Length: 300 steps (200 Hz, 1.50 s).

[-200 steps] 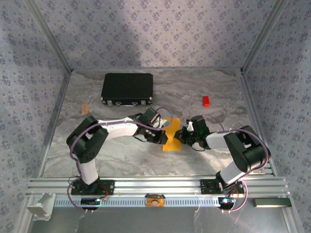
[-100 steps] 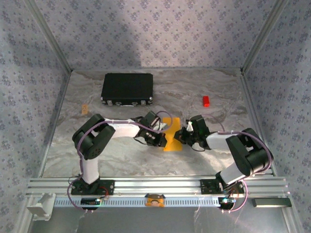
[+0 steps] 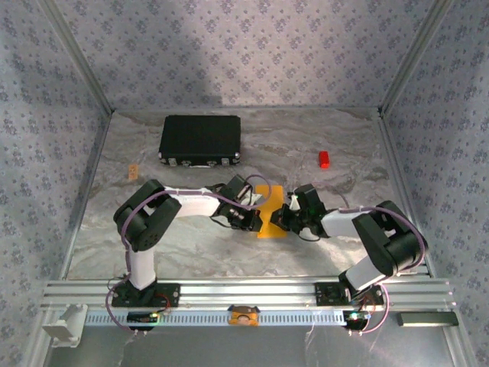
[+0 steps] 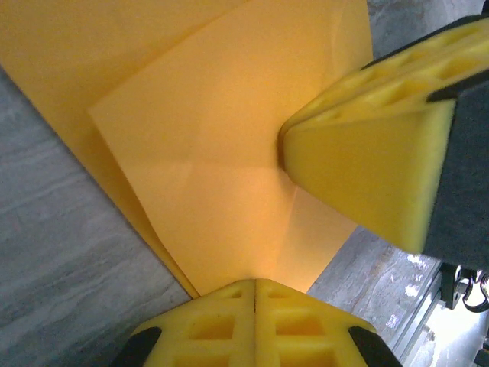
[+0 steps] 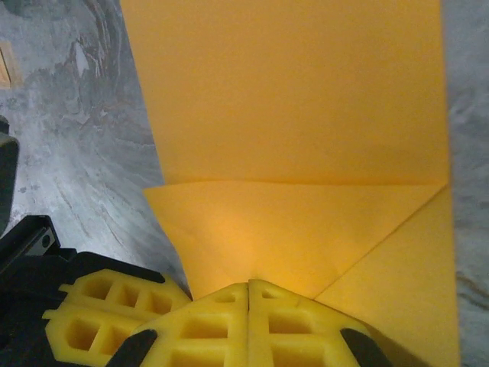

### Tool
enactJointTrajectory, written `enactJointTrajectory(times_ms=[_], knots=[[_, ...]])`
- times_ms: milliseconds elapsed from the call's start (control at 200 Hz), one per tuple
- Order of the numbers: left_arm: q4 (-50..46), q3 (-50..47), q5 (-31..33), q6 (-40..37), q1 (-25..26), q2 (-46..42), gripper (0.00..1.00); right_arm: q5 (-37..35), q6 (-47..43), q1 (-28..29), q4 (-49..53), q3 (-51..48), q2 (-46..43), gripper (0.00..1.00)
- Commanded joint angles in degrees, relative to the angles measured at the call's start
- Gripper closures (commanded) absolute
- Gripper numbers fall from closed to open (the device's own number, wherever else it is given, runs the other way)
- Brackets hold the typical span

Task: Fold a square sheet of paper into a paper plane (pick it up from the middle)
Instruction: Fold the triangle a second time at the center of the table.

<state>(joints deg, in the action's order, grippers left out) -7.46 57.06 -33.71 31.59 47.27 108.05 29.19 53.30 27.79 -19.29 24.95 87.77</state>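
Folding in progress, mid-worktop. The square sheet of paper (image 5: 290, 99) lies on the marbled worktop (image 3: 306, 145) between the two arms, near the front, well apart from the black case (image 3: 200, 140) and the small red block (image 3: 325, 159) at the far side. It is already part folded: the right wrist view shows a crosswise crease with slanting flaps below it that run to a point near the fingertips.

The left pincer (image 4: 254, 294) has its jaws fully together, having closed the last small gap within the past second. The folded edge runs in under its tips; whether it nips the paper or merely presses on it cannot be told. The right pincer (image 5: 249, 294) is likewise closed. Its tip rests on the upper layer, as the left wrist view shows. Over the same second it has slid a little leftward, so the two pincers now stand closer across the sheet.

Interpretation: with both closed tips bearing on the same flap, the step in hand is probably flattening a crease. The slim dart shape is not yet formed, so several folds remain.
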Motion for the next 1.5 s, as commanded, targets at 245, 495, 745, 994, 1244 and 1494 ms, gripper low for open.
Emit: enactJointTrajectory(times_ms=[245, 495, 745, 994, 1244, 1494], knots=[[-4.1, -0.7, 4.2, -0.4, 0.2, 2.3, 1.00, -0.2, -2.3, -2.7, 5.2, 2.8, -2.9, 0.98], [-4.0, -1.0, 4.1, -0.4, 0.1, 2.3, 1.00, -0.2, -3.3, -4.7, 4.3, 2.9, 1.8, 0.98], [-4.0, -1.0, 4.1, -0.3, 0.2, 2.3, 1.00, 1.1, -3.7, -11.0, 2.4, 3.5, 4.1, 0.98], [-3.7, -1.2, 3.9, -0.2, 0.4, 1.7, 1.00, 1.2, -3.8, -13.3, 3.0, 3.5, 2.0, 0.97], [-2.0, -0.1, 2.6, -0.2, -0.6, -3.9, 0.97, -4.1, -5.7, -8.8, 16.0, 2.7, -11.4, 0.89], [-8.3, 11.0, -2.5, -5.6, -3.8, -2.5, 0.84, -9.5, -2.9, -4.2, 25.0, -2.0, -23.2, 0.65]])
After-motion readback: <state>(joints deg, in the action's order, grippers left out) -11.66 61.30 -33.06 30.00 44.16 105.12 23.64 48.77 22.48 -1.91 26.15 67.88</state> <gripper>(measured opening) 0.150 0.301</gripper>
